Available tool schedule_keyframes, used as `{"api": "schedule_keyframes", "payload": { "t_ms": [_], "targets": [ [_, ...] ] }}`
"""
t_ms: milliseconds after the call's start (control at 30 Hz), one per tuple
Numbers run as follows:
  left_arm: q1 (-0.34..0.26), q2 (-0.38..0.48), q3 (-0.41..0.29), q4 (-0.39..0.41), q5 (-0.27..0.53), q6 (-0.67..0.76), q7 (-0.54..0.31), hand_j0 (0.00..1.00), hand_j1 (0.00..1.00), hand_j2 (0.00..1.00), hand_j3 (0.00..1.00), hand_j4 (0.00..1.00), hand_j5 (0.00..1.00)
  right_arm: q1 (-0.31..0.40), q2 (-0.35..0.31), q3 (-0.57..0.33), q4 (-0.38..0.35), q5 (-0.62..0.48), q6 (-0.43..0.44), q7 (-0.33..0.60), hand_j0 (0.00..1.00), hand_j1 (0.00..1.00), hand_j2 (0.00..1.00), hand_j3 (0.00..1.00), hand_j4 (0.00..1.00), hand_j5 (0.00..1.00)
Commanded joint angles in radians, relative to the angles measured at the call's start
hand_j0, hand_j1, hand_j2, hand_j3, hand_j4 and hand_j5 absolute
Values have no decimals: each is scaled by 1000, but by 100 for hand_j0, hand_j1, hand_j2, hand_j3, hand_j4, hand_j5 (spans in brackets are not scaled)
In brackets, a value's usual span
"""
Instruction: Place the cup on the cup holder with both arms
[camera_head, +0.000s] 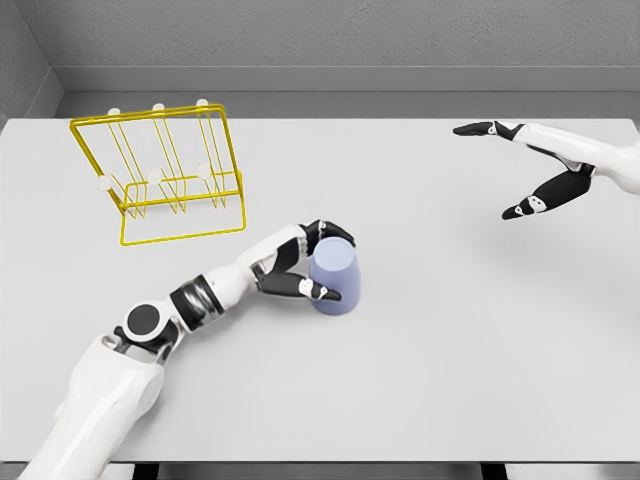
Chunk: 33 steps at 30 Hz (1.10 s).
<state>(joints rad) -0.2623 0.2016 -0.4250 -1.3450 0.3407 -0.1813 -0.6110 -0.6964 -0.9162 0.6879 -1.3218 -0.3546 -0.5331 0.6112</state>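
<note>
A pale blue cup (335, 277) stands upside down near the middle of the grey table (450, 360). My left hand (312, 262) wraps it from the left, one finger across its front and others over its top edge. The yellow wire cup holder (160, 170) with white-tipped pegs stands at the far left, well apart from the cup. My right hand (515, 165) hovers over the table's far right, thumb and fingers spread wide with nothing between them.
A grey wall runs behind the table's far edge. The table's front edge lies along the bottom of the view. My left arm (150, 330) stretches from the lower left corner toward the cup.
</note>
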Motion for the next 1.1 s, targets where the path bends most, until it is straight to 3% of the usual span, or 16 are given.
{"api": "schedule_keyframes", "payload": {
  "t_ms": [0,133,333,600,733,900,1067],
  "targets": [
    [0,1,3,-28,9,0,0,45,45,45,45,45,45,0,-1,-1,0,-7,2,0,100,100,100,100,100,100],
    [12,5,31,-134,20,3,0,45,45,45,45,45,45,-2,-1,-4,-2,-7,2,0,100,100,100,100,100,100],
    [9,48,60,-212,64,6,0,45,45,45,45,45,45,-2,-1,-7,-2,-7,2,0,100,100,100,100,100,100],
    [0,197,89,-344,219,13,0,43,43,43,43,43,43,-2,-1,-8,-2,-7,2,0,100,100,100,100,100,100],
    [-26,216,130,-342,225,29,0,43,43,43,43,43,43,-2,-1,-10,-2,-6,2,0,100,100,100,100,100,100],
    [-81,268,130,-332,270,36,0,42,42,42,42,42,42,-2,-1,-10,-2,-6,2,0,100,100,100,100,100,100],
    [-156,306,155,-260,297,62,0,42,42,42,42,42,42,-2,-1,-10,-2,-6,2,0,100,100,100,100,100,100]
  ]
}}
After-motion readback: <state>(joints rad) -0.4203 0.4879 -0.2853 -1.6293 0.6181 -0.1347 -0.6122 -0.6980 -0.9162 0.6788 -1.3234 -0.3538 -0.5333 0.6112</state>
